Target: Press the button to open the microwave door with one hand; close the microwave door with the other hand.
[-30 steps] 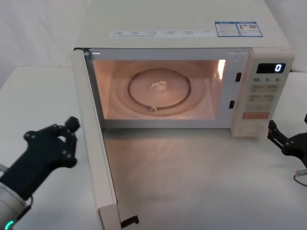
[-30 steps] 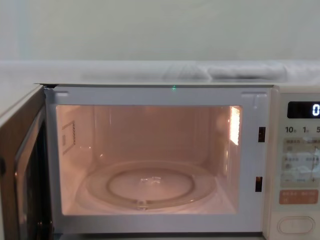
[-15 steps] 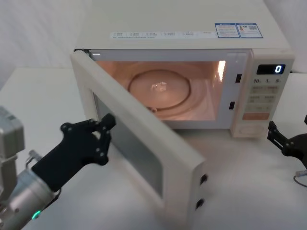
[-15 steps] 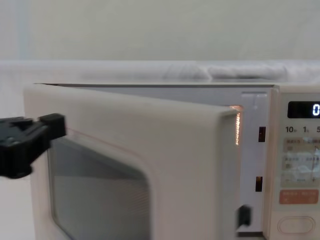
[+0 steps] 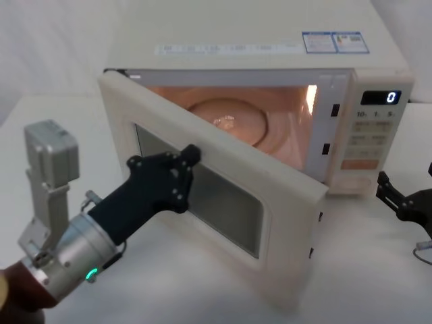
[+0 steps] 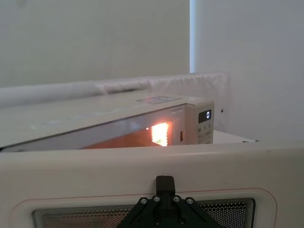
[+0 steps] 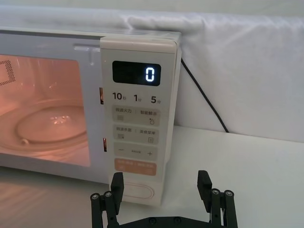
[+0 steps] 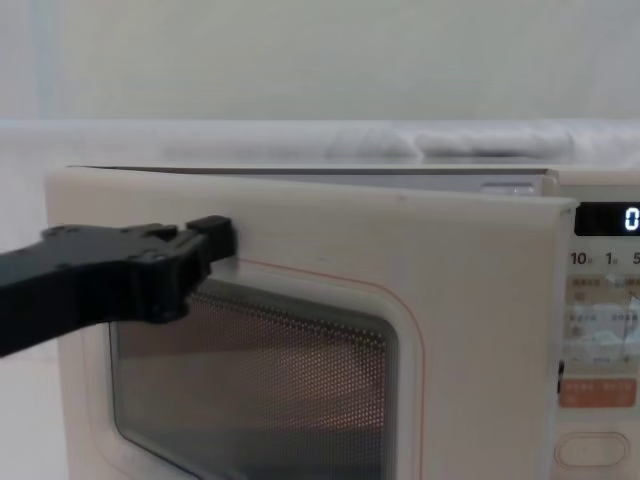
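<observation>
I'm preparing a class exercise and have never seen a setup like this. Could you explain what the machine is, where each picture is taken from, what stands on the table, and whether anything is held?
This is a two-armed robot working at a cream microwave on a white table. One picture looks down from its head, one looks across from its chest, and one comes from each wrist. The left gripper presses against the outside of the microwave door, which stands partly open with the lit inside behind it. The right gripper sits open near the control panel, in front of the wide button. Neither gripper holds anything.
</observation>
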`<state>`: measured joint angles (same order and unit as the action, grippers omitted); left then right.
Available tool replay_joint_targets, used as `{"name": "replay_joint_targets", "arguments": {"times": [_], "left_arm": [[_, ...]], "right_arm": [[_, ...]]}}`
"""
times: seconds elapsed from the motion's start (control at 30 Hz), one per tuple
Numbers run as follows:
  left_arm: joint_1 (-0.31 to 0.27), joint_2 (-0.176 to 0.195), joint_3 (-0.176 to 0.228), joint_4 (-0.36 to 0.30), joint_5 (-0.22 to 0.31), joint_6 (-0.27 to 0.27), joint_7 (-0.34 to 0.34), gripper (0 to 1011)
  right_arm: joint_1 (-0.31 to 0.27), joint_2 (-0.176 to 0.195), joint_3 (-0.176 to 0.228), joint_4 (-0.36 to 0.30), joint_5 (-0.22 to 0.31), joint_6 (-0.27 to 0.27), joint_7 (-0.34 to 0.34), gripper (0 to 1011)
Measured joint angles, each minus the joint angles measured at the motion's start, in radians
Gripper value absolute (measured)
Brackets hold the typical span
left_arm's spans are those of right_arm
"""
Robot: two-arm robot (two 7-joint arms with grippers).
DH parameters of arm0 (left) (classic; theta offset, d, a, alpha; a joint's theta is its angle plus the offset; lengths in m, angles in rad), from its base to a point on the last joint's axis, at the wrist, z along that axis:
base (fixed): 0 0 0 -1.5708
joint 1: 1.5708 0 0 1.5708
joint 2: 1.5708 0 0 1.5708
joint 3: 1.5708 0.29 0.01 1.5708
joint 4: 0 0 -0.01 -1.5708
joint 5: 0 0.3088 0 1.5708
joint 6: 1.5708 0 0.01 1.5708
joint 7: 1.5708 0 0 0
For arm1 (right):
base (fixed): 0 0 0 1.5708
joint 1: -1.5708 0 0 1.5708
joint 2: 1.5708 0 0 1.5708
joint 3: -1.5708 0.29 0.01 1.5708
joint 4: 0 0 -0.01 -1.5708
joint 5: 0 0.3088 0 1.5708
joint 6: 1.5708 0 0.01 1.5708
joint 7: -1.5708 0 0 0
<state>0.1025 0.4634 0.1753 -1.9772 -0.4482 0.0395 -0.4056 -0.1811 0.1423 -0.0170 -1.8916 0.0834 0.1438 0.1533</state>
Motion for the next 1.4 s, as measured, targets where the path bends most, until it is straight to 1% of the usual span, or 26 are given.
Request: {"name": "replay_joint_targets", "arguments": {"times": [0.1,0.13,0.2,0.4,0.47,0.5,0.53,0.63,0.7,0.83,0.9,0.97,1.13,1.4], "left_arm": [[-0.027,-0.008,0.017,0.018,-0.022,0.020,0.002,0],[-0.027,-0.008,0.017,0.018,-0.022,0.020,0.002,0],[-0.053,-0.012,0.031,0.032,-0.041,0.043,0.009,0],[-0.104,-0.016,0.067,0.047,-0.040,0.086,0.039,0],[-0.132,-0.019,0.089,0.055,-0.036,0.105,0.054,0],[-0.132,-0.019,0.089,0.055,-0.036,0.105,0.054,0],[-0.146,-0.021,0.101,0.058,-0.033,0.111,0.061,0],[-0.165,-0.026,0.120,0.064,-0.029,0.120,0.071,0],[-0.188,-0.034,0.140,0.071,-0.019,0.130,0.084,0],[-0.212,-0.046,0.160,0.081,-0.008,0.143,0.100,0],[-0.232,-0.060,0.176,0.094,-0.002,0.156,0.111,0],[-0.238,-0.064,0.180,0.098,-0.002,0.159,0.113,0],[-0.275,-0.083,0.210,0.126,0.006,0.173,0.113,0],[-0.332,-0.122,0.254,0.176,0.044,0.180,0.124,0]], "right_arm": [[0.000,0.000,0.000,0.000,0.000,0.000,0.000,1002],[0.000,0.000,0.000,0.000,0.000,0.000,0.000,1002],[0.000,0.000,0.000,0.000,0.000,0.000,0.000,1002],[0.000,0.000,0.000,0.000,0.000,0.000,0.000,1002],[0.000,0.000,0.000,0.000,0.000,0.000,0.000,1002],[0.000,0.000,0.000,0.000,0.000,0.000,0.000,1002],[0.000,0.000,0.000,0.000,0.000,0.000,0.000,1002],[0.000,0.000,0.000,0.000,0.000,0.000,0.000,1002],[0.000,0.000,0.000,0.000,0.000,0.000,0.000,1002],[0.000,0.000,0.000,0.000,0.000,0.000,0.000,1002],[0.000,0.000,0.000,0.000,0.000,0.000,0.000,1002],[0.000,0.000,0.000,0.000,0.000,0.000,0.000,1002],[0.000,0.000,0.000,0.000,0.000,0.000,0.000,1002],[0.000,0.000,0.000,0.000,0.000,0.000,0.000,1002]]}}
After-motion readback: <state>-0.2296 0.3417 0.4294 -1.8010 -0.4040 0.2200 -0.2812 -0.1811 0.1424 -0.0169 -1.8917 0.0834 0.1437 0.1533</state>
